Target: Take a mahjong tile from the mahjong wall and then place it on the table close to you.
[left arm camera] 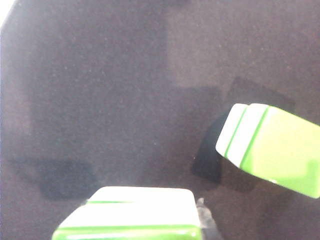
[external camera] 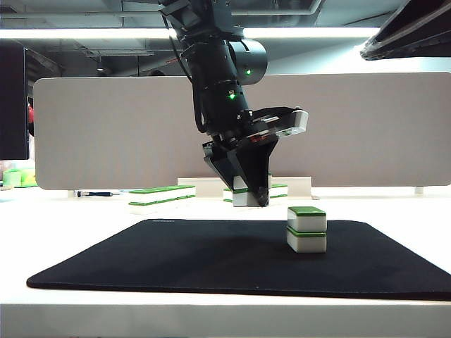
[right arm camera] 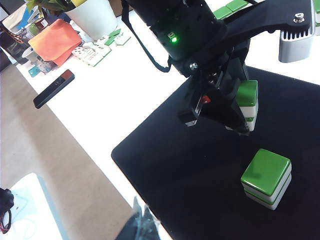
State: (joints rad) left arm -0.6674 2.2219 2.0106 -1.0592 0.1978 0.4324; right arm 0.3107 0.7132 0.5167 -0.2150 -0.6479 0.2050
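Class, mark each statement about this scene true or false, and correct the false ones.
1. A two-tile stack stands on the black mat. True.
2. The left end effector is empty. False: it grips tiles over the mat.
3. The stack's top is red. False: it is green.
4. A phone lies on the table. True.
5. The right end effector touches the stack. False: only its dark tip shows, by the mat's edge, well clear of the stack.
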